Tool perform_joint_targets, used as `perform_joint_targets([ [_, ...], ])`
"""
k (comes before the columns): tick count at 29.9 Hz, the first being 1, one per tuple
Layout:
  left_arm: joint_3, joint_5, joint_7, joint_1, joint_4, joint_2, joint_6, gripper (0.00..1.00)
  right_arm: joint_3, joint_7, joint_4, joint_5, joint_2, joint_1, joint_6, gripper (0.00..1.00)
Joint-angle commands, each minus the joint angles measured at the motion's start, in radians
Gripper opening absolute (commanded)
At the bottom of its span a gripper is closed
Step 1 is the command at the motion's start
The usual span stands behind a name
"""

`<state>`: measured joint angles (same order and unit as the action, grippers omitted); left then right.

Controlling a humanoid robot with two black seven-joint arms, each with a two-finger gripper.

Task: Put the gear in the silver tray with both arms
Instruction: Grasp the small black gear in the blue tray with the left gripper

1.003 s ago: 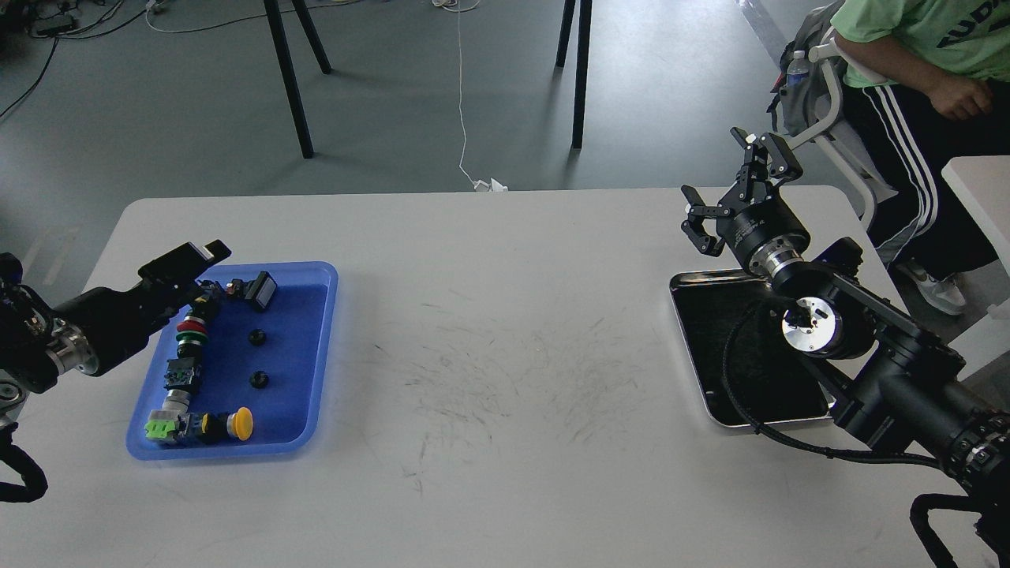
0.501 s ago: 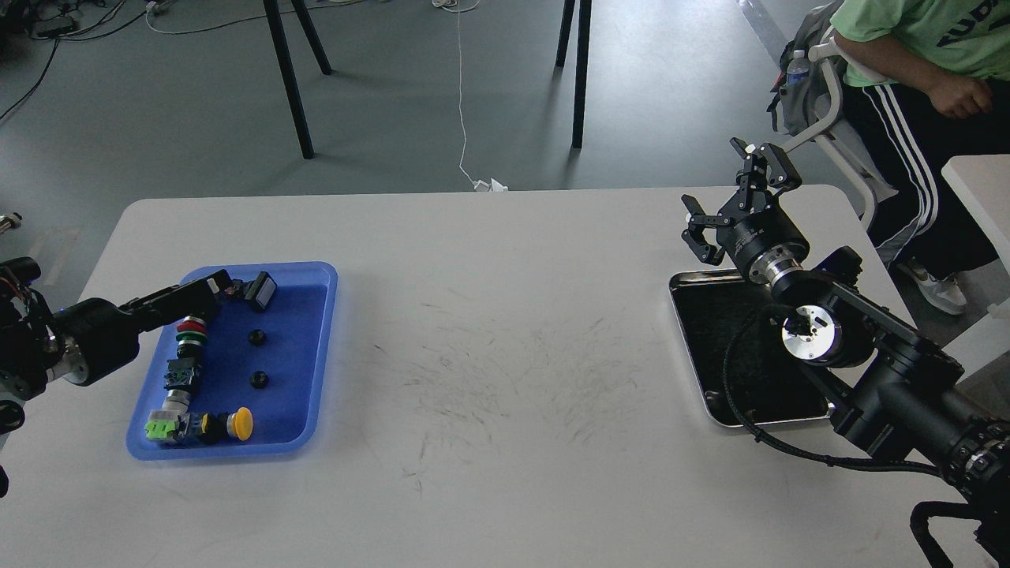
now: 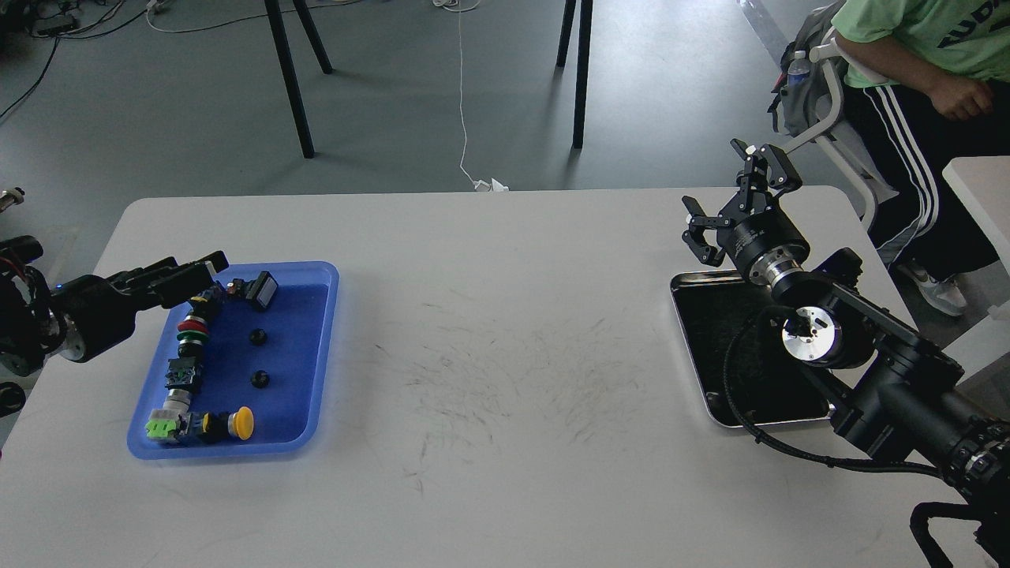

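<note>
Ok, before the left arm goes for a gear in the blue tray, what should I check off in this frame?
1. Two small black gears lying free in the blue tray: ok.
2. Left claw over the tray's far left corner, not over a gear: not ok.
3. Left claw open: cannot tell, it is dark and edge-on.
4. Right claw open and empty: ok.
5. Silver tray clear for the drop: not ok, the right arm overhangs it.
</note>
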<state>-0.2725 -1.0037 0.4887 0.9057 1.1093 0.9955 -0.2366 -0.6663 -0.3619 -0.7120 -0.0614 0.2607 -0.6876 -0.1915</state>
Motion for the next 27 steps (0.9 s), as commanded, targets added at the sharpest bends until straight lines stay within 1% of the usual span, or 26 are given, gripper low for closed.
perform_joint_targets([
  [1,-0.016,-0.084,0.000,0.002,0.006,0.005,0.002,0.92,0.001,0.000,0.000,0.000,0.000,0.002,0.000,0.99],
  [3,-0.020,-0.134,0.000,0.004,0.024,0.005,-0.001,0.92,0.001,-0.002,0.000,0.000,0.000,0.002,0.000,0.99],
  [8,-0.049,-0.208,0.000,0.024,0.024,-0.018,-0.009,0.93,0.002,-0.006,0.000,-0.001,0.000,0.000,0.000,0.99],
  [12,-0.073,-0.227,0.000,0.028,0.014,-0.086,-0.026,0.92,0.002,-0.006,-0.001,-0.001,0.000,0.002,0.001,0.99],
  [14,-0.095,-0.233,0.000,0.028,-0.003,-0.126,-0.036,0.93,0.004,-0.006,-0.001,-0.003,0.000,0.002,0.003,0.99],
  [17,-0.106,-0.231,0.000,0.032,-0.048,-0.155,-0.067,0.92,0.004,-0.006,-0.003,-0.005,0.000,0.003,0.004,0.99],
  [21,-0.131,-0.230,0.000,0.021,-0.126,-0.234,-0.079,0.92,0.004,-0.006,-0.004,-0.006,0.000,0.002,0.004,0.99],
  [27,-0.188,-0.230,0.000,-0.001,-0.186,-0.258,-0.128,0.90,0.004,-0.006,-0.004,-0.009,0.003,0.003,0.004,0.99],
])
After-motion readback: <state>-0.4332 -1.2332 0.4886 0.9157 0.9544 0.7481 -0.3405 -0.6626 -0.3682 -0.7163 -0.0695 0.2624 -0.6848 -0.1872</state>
